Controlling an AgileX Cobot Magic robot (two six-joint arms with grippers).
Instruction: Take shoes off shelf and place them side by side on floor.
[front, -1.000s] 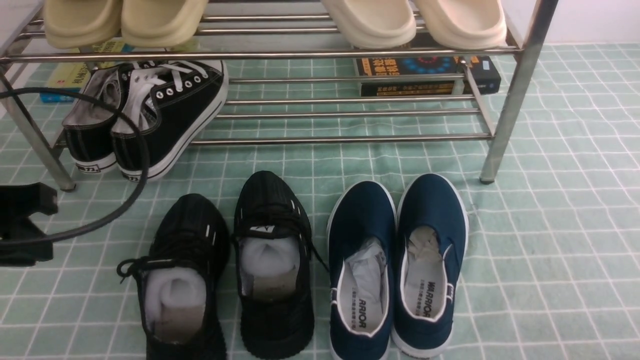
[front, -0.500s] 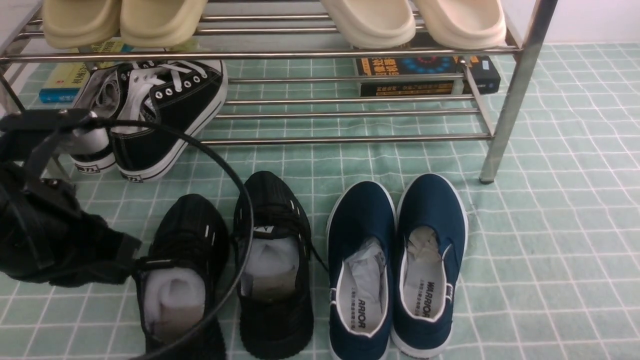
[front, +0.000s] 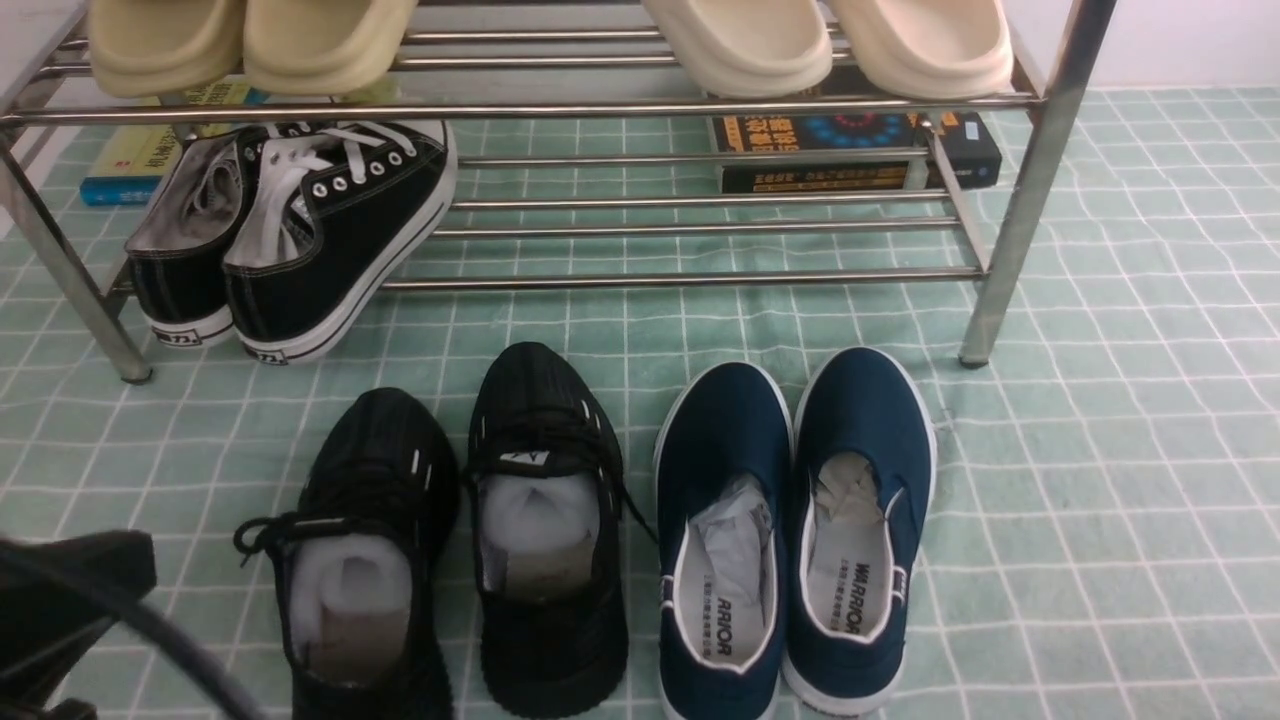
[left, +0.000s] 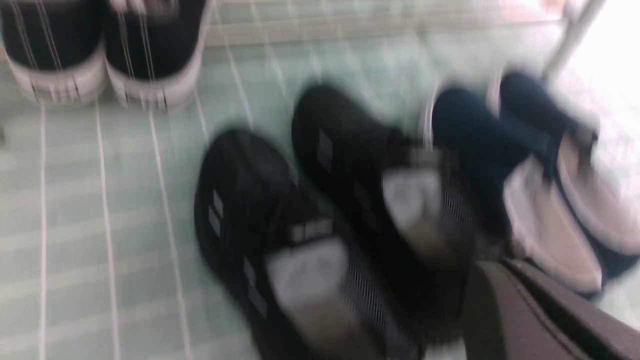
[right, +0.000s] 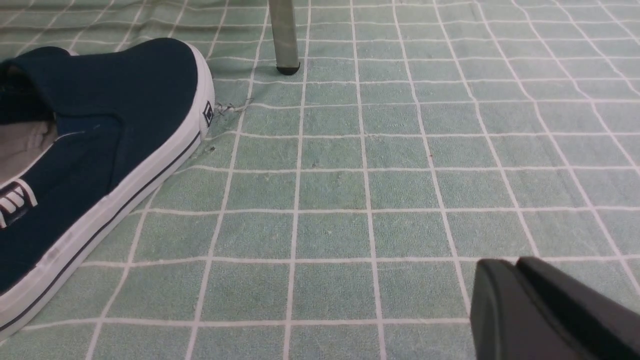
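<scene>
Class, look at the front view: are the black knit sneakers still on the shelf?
No, both black knit sneakers stand on the green floor in front of the shelf, beside the navy slip-ons.

The robot's black left arm (front: 60, 610) has shifted within the front view: one second ago it sat at the left edge beside the steel rack leg, its black cable (front: 150, 640) looping up over the black canvas sneakers with white laces (front: 290, 230); half a second ago it bulked larger, covering the rack leg and the lace loop at the left side of the left all-black knit lace-up sneaker (front: 365, 560), the cable arcing across both knit sneakers. Now it lies low in the bottom-left corner, clear of every shoe, and the left gripper's jaws have closed empty.
</scene>
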